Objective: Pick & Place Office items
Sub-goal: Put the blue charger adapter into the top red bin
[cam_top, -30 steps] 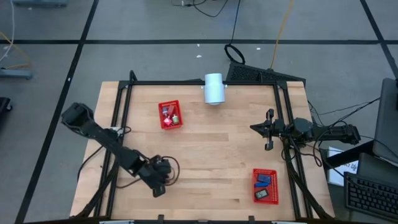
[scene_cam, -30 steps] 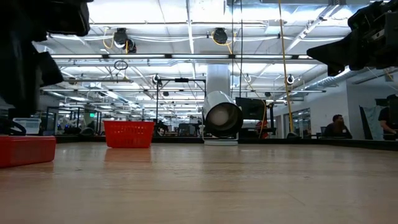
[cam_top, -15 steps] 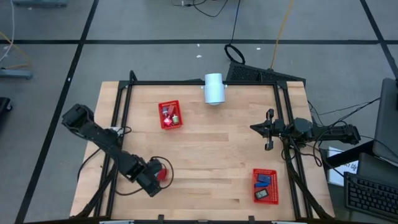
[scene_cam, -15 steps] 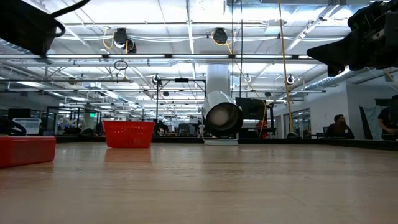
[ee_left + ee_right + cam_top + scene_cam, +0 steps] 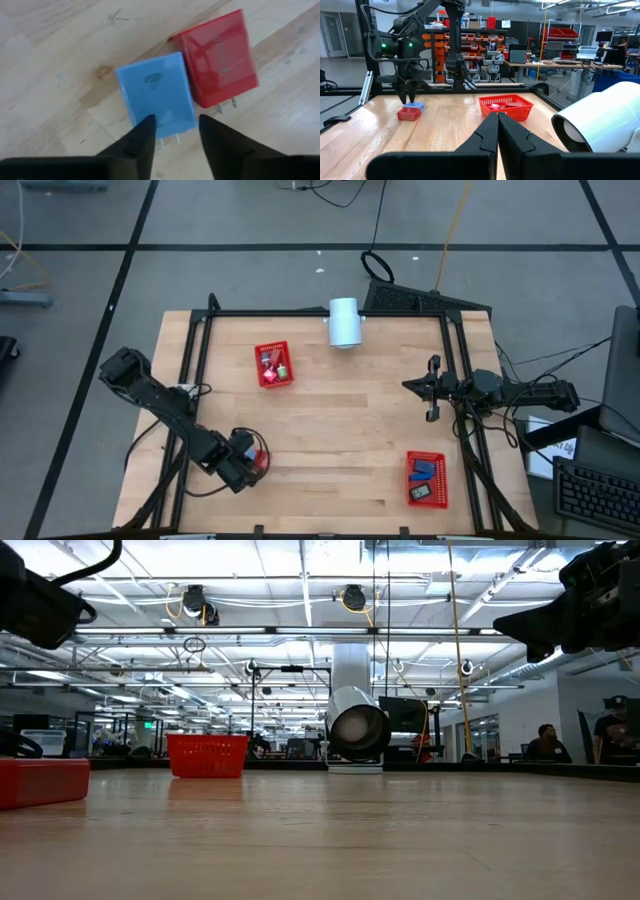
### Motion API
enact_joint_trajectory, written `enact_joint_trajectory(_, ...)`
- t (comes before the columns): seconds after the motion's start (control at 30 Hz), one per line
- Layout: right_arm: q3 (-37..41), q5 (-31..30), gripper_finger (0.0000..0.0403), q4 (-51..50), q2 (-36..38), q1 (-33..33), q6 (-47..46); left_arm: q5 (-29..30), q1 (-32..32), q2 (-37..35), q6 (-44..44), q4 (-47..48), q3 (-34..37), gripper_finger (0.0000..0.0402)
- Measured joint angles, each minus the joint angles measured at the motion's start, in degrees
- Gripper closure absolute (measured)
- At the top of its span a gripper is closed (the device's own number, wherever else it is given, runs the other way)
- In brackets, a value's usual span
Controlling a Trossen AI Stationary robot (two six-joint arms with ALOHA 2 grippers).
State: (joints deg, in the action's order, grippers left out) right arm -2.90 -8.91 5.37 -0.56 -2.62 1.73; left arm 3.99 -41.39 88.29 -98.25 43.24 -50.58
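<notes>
A light blue piece (image 5: 157, 95) and a red piece (image 5: 220, 55) lie flat, side by side, on the wooden table near its front left; each has small metal prongs at one end. My left gripper (image 5: 175, 122) points straight down over the blue piece's pronged end, open. In the high view it (image 5: 245, 467) hides most of the blue piece, and a bit of it shows next to the red one (image 5: 259, 463). My right gripper (image 5: 497, 120) is shut and level at the table's right side (image 5: 408, 385), holding nothing. My left gripper stands with its fingertips (image 5: 148, 125) over the light blue piece's pronged end (image 5: 170, 131), coming from above. From the right wrist view its tips (image 5: 409, 100) are right at the piece's top; whether they touch it I cannot tell.
One red mesh basket (image 5: 272, 365) with small pieces stands at the far left of centre. Another (image 5: 426, 478), at the front right, holds dark blue and black pieces. A white cylinder (image 5: 344, 322) lies at the far edge. A black frame (image 5: 190, 380) borders the table.
My left gripper has rolled about its downward axis and shifted a little toward the table's left edge. The red piece, hidden under it a second ago, now shows beside it in the high view. In the low view the arm's dark bulk has drawn back into the top left corner.
</notes>
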Motion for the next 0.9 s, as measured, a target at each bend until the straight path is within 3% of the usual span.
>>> enact_joint_trajectory(0.13,0.0,0.0,0.0403,0.0,0.0,0.0,0.0,-0.5,0.0,-0.2,0.2,0.0,0.7,0.0204)
enact_joint_trajectory(0.3,0.0,0.0,0.0403,0.0,0.0,0.0,0.0,0.0,0.3,-0.2,0.4,0.0,0.7,0.0178)
enact_joint_trajectory(0.53,0.0,0.0,0.0403,0.0,0.0,0.0,0.0,-6.3,1.4,-0.7,2.1,0.7,0.8,0.0174)
enact_joint_trajectory(0.9,0.0,0.0,0.0403,0.0,0.0,0.0,0.0,-7.9,2.3,-2.4,-0.5,9.1,1.1,0.0174)
